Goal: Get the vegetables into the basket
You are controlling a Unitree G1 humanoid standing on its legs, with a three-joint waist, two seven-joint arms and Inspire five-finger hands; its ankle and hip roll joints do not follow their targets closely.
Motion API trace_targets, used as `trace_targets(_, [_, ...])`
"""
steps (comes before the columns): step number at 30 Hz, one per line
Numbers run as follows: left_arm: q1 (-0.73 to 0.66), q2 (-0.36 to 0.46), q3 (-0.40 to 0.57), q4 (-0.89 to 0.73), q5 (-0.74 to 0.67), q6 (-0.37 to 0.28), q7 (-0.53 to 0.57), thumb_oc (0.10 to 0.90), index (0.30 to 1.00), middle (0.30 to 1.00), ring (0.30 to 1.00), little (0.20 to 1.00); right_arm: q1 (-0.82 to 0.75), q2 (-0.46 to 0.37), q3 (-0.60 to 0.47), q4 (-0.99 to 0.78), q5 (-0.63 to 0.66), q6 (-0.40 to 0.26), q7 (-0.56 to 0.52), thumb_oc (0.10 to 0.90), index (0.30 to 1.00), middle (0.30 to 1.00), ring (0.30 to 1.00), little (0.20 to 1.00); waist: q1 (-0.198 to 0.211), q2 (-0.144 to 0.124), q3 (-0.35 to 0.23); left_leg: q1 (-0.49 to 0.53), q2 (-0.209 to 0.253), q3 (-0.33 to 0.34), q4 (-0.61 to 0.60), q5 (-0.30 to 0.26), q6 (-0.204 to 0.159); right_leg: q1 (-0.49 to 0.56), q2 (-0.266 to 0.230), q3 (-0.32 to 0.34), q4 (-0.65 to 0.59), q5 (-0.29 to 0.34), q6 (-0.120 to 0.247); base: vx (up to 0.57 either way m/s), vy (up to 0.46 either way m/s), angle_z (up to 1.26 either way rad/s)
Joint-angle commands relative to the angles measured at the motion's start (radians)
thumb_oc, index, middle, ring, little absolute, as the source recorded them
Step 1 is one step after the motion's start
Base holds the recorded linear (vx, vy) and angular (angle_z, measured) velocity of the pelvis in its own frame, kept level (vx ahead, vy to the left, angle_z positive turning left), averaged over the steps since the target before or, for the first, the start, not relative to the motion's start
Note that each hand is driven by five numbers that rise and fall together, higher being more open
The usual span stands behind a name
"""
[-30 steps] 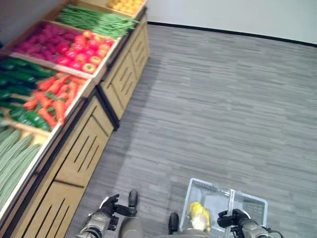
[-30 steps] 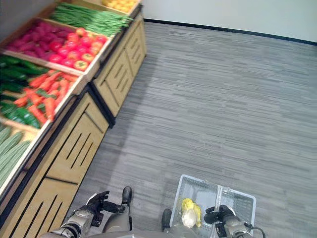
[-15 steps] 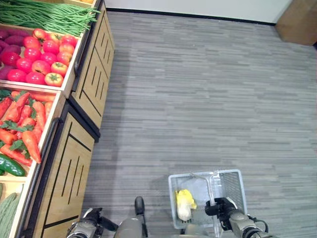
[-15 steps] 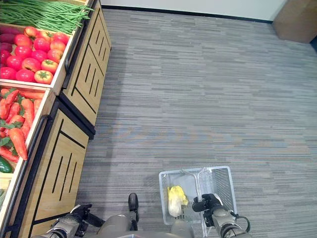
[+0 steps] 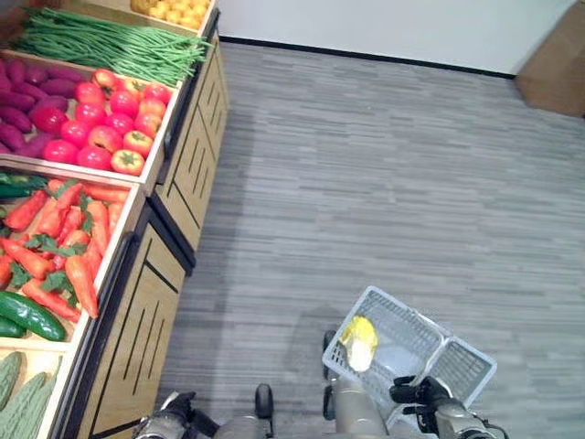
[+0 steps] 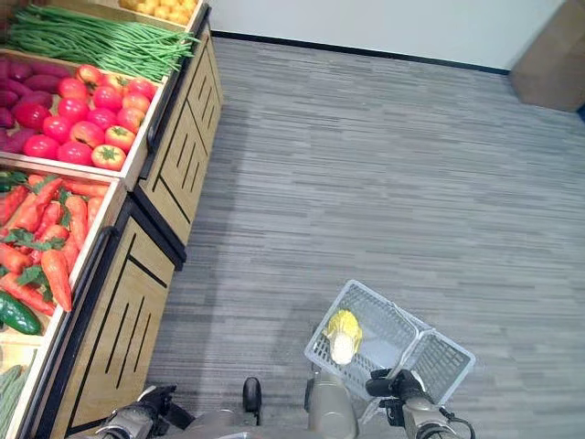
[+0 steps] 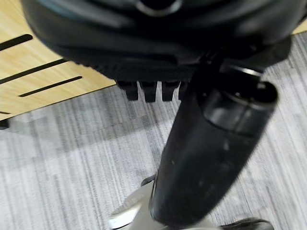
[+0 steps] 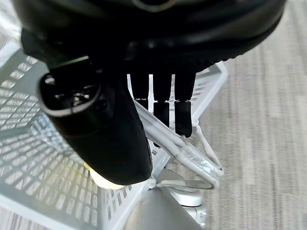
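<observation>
A white plastic basket hangs over the grey floor, turned at a diagonal. My right hand is shut on its white handle, fingers curled round it. One yellow-white cabbage lies in the basket's corner nearest the stand. The wooden produce stand on the left holds carrots, tomatoes, green beans and cucumbers. My left hand hangs low beside the stand's front panel, fingers spread open and holding nothing.
Purple sweet potatoes and yellow fruit fill other bins of the stand. Pale green gourds lie in the nearest bin. A brown box stands by the far wall. Open grey floor stretches to the right of the stand.
The whole view has shifted, so the camera moved. The basket has swung to a diagonal in my right hand, and the cabbage now lies in its corner nearest the stand.
</observation>
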Motion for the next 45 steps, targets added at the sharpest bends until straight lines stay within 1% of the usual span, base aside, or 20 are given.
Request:
trace_targets(1, [-0.030,0.026,0.031,-0.017,0.018,-0.007,0.007,0.900,1.000,1.000,1.000,1.000,0.023,-0.050,0.064,0.008,-0.028,0.005,0.015,0.400,0.300,0.300,0.300,0.300,0.005,0.003,0.015,0.035,0.058,-0.059,0.083,-0.096,-0.097,-0.045,-0.011,0.016,0.119,0.038,0.044,0.21,-0.154,0.73])
trace_targets(2, [-0.030,0.020,0.027,-0.016,0.017,-0.006,0.006,0.900,1.000,1.000,1.000,1.000,0.025,-0.055,0.067,0.007,-0.029,0.005,0.017,0.400,0.300,0.300,0.300,0.300,-0.001,0.015,-0.001,0.051,0.080,-0.085,0.061,-0.091,-0.111,-0.041,0.011,0.020,0.132,0.019,0.027,0.23,-0.171,0.74])
trace_targets(6, [-0.042,0.000,0.003,-0.019,0.014,-0.003,0.007,0.900,1.000,1.000,1.000,1.000,0.024,-0.065,0.079,0.003,-0.028,0.004,0.016,0.400,0.300,0.300,0.300,0.300,-0.009,0.040,-0.018,0.049,0.131,-0.122,0.048,-0.074,-0.145,-0.048,0.026,-0.034,0.172,-0.030,-0.002,0.17,-0.191,0.47])
trace_targets(9, [-0.054,-0.009,-0.008,-0.027,0.003,-0.004,0.012,0.900,1.000,1.000,1.000,1.000,0.021,-0.067,0.088,0.005,-0.025,0.004,0.016,0.400,0.300,0.300,0.300,0.300,-0.009,0.046,-0.021,0.041,0.152,-0.126,0.040,-0.062,-0.161,-0.041,0.032,-0.058,0.167,-0.043,-0.010,0.08,-0.122,0.58])
trace_targets(11, [-0.056,-0.016,-0.020,-0.032,0.009,-0.005,0.008,0.900,1.000,1.000,1.000,1.000,0.026,-0.069,0.088,0.006,-0.021,0.006,0.017,0.400,0.300,0.300,0.300,0.300,-0.009,0.052,-0.027,0.037,0.173,-0.116,0.034,-0.049,-0.178,-0.029,0.031,-0.079,0.157,-0.055,-0.017,0.12,-0.130,0.18])
trace_targets(13, [-0.049,-0.018,-0.020,-0.029,0.012,-0.004,0.009,0.900,1.000,1.000,1.000,1.000,0.040,-0.070,0.088,0.013,-0.029,0.006,0.020,0.400,0.300,0.300,0.300,0.300,-0.009,0.061,-0.040,0.037,0.191,-0.109,0.034,-0.019,-0.195,-0.011,0.039,-0.094,0.147,-0.067,-0.024,0.12,-0.094,0.23])
trace_targets(14, [-0.049,-0.018,-0.020,-0.029,0.012,-0.004,0.009,0.900,1.000,1.000,1.000,1.000,0.040,-0.070,0.088,0.013,-0.029,0.006,0.020,0.400,0.300,0.300,0.300,0.300,-0.010,0.061,-0.040,0.037,0.191,-0.109,0.034,-0.019,-0.195,-0.011,0.039,-0.094,0.147,-0.067,-0.025,0.12,-0.120,0.25])
trace_targets(17, [-0.038,-0.015,-0.007,-0.027,0.007,-0.004,0.010,0.900,1.000,1.000,1.000,1.000,0.055,-0.068,0.098,0.017,-0.047,0.007,0.029,0.400,0.300,0.300,0.300,0.300,-0.001,0.071,-0.043,0.027,0.206,-0.112,0.083,0.032,-0.220,0.025,0.054,-0.107,0.137,-0.092,-0.044,0.11,-0.127,0.21])
trace_targets(18, [-0.032,-0.018,0.011,-0.027,-0.015,-0.002,0.006,0.900,1.000,1.000,1.000,1.000,0.064,-0.066,0.102,0.017,-0.053,0.006,0.035,0.400,0.300,0.300,0.300,0.300,0.013,0.066,-0.028,-0.029,0.189,-0.115,0.215,0.103,-0.250,0.088,0.061,-0.122,0.108,-0.110,-0.066,0.09,-0.187,0.46])
trace_targets(19, [-0.032,-0.024,0.006,-0.037,-0.019,-0.002,0.007,0.900,1.000,1.000,1.000,1.000,0.060,-0.071,0.110,0.016,-0.061,0.008,0.037,0.400,0.300,0.300,0.300,0.300,0.025,0.047,-0.009,-0.084,0.163,-0.107,0.309,0.116,-0.247,0.123,0.049,-0.129,0.099,-0.121,-0.076,0.16,-0.121,0.74])
trace_targets(20, [-0.029,-0.035,0.004,-0.043,-0.026,0.000,0.006,0.900,1.000,1.000,1.000,1.000,0.063,-0.075,0.101,0.022,-0.064,0.012,0.032,0.400,0.300,0.300,0.300,0.300,0.039,0.038,-0.005,-0.151,0.191,-0.018,0.188,0.073,-0.217,0.168,0.017,-0.131,0.094,-0.140,-0.052,0.16,-0.007,0.78])
trace_targets(21, [-0.028,-0.039,-0.002,-0.047,-0.024,-0.001,0.009,0.900,1.000,1.000,1.000,1.000,0.063,-0.076,0.094,0.018,-0.058,0.011,0.028,0.400,0.300,0.300,0.300,0.300,0.047,0.040,-0.007,-0.189,0.197,-0.002,0.133,0.094,-0.214,0.179,0.014,-0.130,0.092,-0.142,-0.043,0.24,0.127,0.69])
trace_targets(22, [-0.028,-0.042,-0.010,-0.048,-0.019,-0.001,0.008,0.900,1.000,1.000,1.000,1.000,0.062,-0.076,0.091,0.016,-0.060,0.011,0.024,0.400,0.300,0.300,0.300,0.300,0.054,0.052,-0.012,-0.190,0.201,0.012,0.095,0.105,-0.209,0.185,0.020,-0.111,0.110,-0.164,-0.037,0.16,0.122,0.20])
trace_targets(24, [-0.023,-0.042,-0.016,-0.044,-0.011,-0.001,0.002,0.900,1.000,1.000,1.000,1.000,0.065,-0.072,0.090,0.017,-0.061,0.010,0.025,0.400,0.300,0.300,0.300,0.300,0.051,0.055,-0.018,-0.185,0.199,0.020,0.093,0.106,-0.207,0.185,0.019,-0.108,0.112,-0.163,-0.036,0.08,0.119,-0.34])
trace_targets(25, [-0.025,-0.035,-0.016,-0.049,-0.006,-0.005,0.002,0.900,1.000,1.000,1.000,1.000,0.061,-0.067,0.088,0.016,-0.061,0.010,0.024,0.400,0.300,0.300,0.300,0.300,0.048,0.046,-0.026,-0.171,0.177,0.018,0.102,0.075,-0.194,0.181,0.006,-0.088,0.109,-0.149,-0.031,0.05,0.150,-0.57])
trace_targets(29, [-0.027,-0.021,-0.009,-0.050,-0.002,-0.008,0.004,0.900,1.000,1.000,1.000,1.000,0.060,-0.055,0.087,0.030,-0.065,0.014,0.023,0.400,0.300,0.300,0.300,0.300,0.055,0.036,-0.031,-0.147,0.157,0.051,0.095,0.048,-0.174,0.184,-0.014,-0.058,0.089,-0.128,-0.014,0.04,0.143,-0.58])
trace_targets(31, [-0.027,-0.017,-0.005,-0.050,-0.005,-0.008,0.005,0.900,1.000,1.000,1.000,1.000,0.058,-0.052,0.088,0.033,-0.068,0.015,0.023,0.400,0.300,0.300,0.300,0.300,0.057,0.033,-0.031,-0.142,0.154,0.055,0.090,0.045,-0.169,0.184,-0.017,-0.052,0.086,-0.122,-0.009,0.01,0.099,-0.34])
trace_targets(32, [-0.026,-0.008,0.002,-0.043,-0.004,-0.008,0.006,0.900,1.000,1.000,1.000,1.000,0.055,-0.046,0.089,0.035,-0.069,0.018,0.025,0.400,0.300,0.300,0.300,0.300,0.061,0.025,-0.032,-0.134,0.147,0.067,0.084,0.038,-0.160,0.178,-0.023,-0.038,0.084,-0.113,0.001,0.02,0.150,-0.11])
trace_targets(35, [-0.024,0.004,0.005,-0.033,0.005,-0.005,0.004,0.900,1.000,1.000,1.000,1.000,0.053,-0.037,0.093,0.038,-0.077,0.019,0.028,0.400,0.300,0.300,0.300,0.300,0.064,0.017,-0.031,-0.124,0.137,0.075,0.081,0.028,-0.148,0.172,-0.030,-0.024,0.088,-0.107,0.011,0.02,0.116,-0.17])
trace_targets(45, [-0.015,0.014,0.020,-0.022,0.010,-0.007,-0.001,0.900,1.000,1.000,1.000,1.000,0.048,-0.025,0.099,0.049,-0.085,0.025,0.038,0.400,0.300,0.300,0.300,0.300,0.072,-0.014,-0.031,-0.097,0.101,0.076,0.090,-0.012,-0.113,0.159,-0.049,0.008,0.094,-0.078,0.037,0.01,0.063,-0.06])
